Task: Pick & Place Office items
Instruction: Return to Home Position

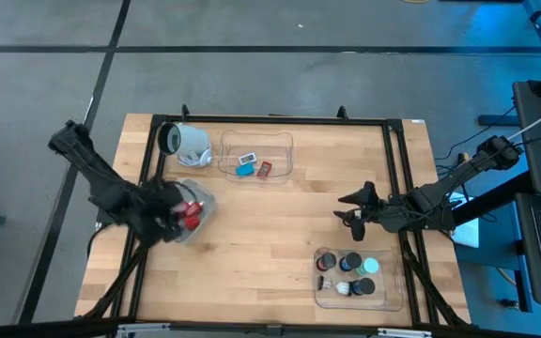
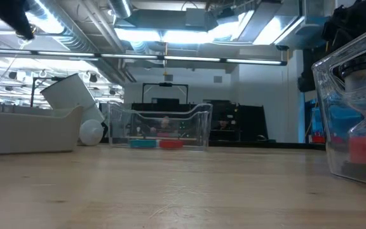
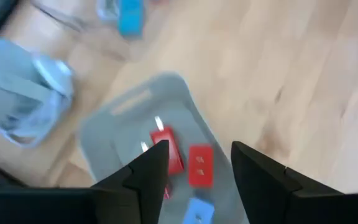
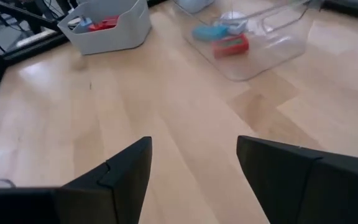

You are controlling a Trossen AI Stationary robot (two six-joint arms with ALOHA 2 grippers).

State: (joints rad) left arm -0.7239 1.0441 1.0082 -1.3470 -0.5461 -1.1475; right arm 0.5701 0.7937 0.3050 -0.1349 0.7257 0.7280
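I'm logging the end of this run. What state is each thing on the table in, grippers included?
Left gripper: fingers open, empty, above the gray bin.
Right gripper: fingers open, empty, over bare table.
Gray bin: upright, holding red blocks and a blue piece.
Cylinder: lying on its side.
Clear tray beside the cylinder: upright, holding a few small pieces.
Clear tray near the right gripper: upright, holding round pucks.

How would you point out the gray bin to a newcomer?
Go to the table's left side, beside the white cylinder. The gray bin sits there under the left gripper, holding red blocks. Unlike the clear trays, its walls are opaque.
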